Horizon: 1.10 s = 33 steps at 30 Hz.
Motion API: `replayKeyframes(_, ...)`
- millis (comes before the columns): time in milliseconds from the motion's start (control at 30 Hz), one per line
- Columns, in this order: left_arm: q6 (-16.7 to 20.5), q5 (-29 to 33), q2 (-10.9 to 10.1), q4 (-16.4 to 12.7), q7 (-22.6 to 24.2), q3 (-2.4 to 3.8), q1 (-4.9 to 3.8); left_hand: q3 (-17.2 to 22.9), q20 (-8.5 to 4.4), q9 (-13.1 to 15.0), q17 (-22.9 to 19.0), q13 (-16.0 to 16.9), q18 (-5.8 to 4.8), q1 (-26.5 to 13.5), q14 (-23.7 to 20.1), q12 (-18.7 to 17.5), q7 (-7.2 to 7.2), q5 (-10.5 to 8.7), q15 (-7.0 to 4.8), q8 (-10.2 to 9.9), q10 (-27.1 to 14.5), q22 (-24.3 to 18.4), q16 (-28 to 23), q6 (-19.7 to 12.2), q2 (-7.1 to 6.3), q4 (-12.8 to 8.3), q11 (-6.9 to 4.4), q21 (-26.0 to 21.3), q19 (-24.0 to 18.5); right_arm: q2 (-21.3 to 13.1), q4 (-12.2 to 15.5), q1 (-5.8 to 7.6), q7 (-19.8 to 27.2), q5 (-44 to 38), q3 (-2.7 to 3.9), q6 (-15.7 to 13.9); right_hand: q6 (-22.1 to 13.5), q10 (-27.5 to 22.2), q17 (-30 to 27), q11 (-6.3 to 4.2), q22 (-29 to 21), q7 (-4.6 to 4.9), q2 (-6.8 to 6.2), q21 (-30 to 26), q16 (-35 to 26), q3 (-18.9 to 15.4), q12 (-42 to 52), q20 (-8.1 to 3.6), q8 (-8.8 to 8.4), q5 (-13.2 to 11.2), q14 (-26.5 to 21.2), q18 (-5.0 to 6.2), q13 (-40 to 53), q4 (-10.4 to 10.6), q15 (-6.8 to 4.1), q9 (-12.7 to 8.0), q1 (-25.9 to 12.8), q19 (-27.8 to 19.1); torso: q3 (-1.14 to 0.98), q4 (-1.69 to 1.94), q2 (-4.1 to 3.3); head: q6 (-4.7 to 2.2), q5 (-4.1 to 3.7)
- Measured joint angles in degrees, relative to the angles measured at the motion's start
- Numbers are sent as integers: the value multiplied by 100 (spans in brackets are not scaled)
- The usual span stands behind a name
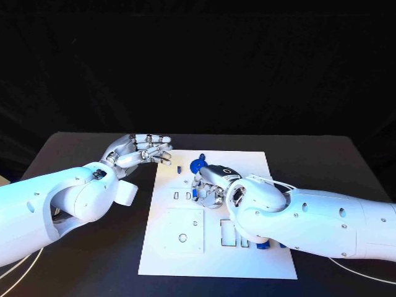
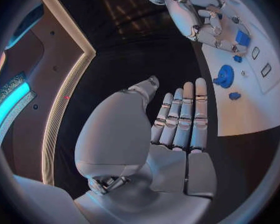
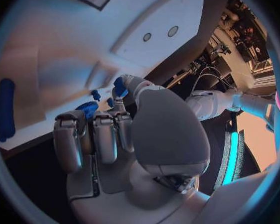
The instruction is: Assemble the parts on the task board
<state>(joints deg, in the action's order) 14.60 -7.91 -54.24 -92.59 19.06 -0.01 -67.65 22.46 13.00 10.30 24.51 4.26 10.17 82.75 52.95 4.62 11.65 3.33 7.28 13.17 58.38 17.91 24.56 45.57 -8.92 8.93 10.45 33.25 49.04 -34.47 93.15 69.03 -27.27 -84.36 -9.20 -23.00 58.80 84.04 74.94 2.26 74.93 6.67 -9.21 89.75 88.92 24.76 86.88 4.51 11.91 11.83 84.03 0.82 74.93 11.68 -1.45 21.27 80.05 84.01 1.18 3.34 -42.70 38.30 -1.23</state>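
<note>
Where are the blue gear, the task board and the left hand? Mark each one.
blue gear [image 2: 224, 76]: left wrist view, on its toothed disc.
task board [image 1: 218, 263]: head view, on the bare near part.
left hand [image 1: 143, 149]: head view, on its curled fingers.

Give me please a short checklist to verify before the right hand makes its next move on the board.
1. Right hand holds a blue part: ok, pinched at its fingertips.
2. Left hand free: ok, fingers apart, holding nothing.
3. Gear clear of the right hand: cannot tell, it lies close beside it.
4. Slot under the part: cannot tell, the hand hides it.
5. Board flat on the table: ok.
</note>
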Motion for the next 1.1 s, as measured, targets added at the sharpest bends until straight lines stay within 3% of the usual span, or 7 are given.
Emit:
replayKeyframes(167, -1, -7, 2, 0, -8, 0, 0, 0, 0, 0, 14, 0, 0, 0, 0, 0, 0, 0, 0, 0, 0, 15, 30, 0, 0, 0, 0, 31, 0, 48, -49, -82, -36, -36, -9, 21, 1, 0, 0, 0, 0, -2, -30, 0, 0, 0, 0, 0, 26, 0, 0, 0, 0, 0, 0, 1, -30, 0, -1, 7, 0, 15, 14)
replayKeyframes(433, -2, -18, -3, 0, -18, 0, 0, 0, 0, -1, 26, -1, 0, 0, 0, 0, 0, 0, 0, 0, 0, 28, 50, 0, 0, 0, 0, 49, 0, 65, -73, -109, -38, -96, 1, 2, -8, 0, -1, 0, -1, -12, -30, 0, 0, 0, 0, 0, 27, 0, 0, 0, -1, 1, 0, 5, -30, 0, -1, 7, 1, 43, 29)
replayKeyframes(733, -8, -28, -1, 6, -34, 0, 0, 0, 0, -1, 26, -1, 0, 0, 0, 0, 0, 0, 0, 0, -1, 27, 50, 0, 0, 0, 0, 48, 0, 64, -83, -138, -19, -175, 0, -48, 3, 0, -1, 0, -1, -27, -61, 0, 0, 0, 0, 1, 27, -10, 0, 0, -1, 1, 0, 13, -60, 0, -1, -3, 4, 32, 24)
replayKeyframes(900, -16, -34, 0, 10, -42, 0, 0, 0, 0, -2, 37, -1, 0, 0, 19, 0, 0, 0, 20, 0, 0, 40, 78, 0, 0, 0, 0, 82, 0, 79, -113, -140, -10, -204, -1, -58, -4, 0, -2, 0, -2, -35, -121, 0, 0, 0, -37, 1, 27, -10, 0, 0, -1, 2, 0, 121, -121, 0, 2, -3, 5, 26, 19)
replayKeyframes(1100, -28, -39, 0, 13, -53, 0, 0, 0, 0, -2, 37, -1, 0, 0, 19, 0, 0, 0, 20, 0, -1, 40, 78, 0, 0, 0, 0, 82, 0, 101, -151, -141, 8, -226, 1, -73, -91, 0, -2, 0, -2, 52, -197, 0, 0, 0, -165, 1, 27, -8, 0, 0, -1, 2, 0, 108, -196, 0, 1, -3, 5, 24, 22)
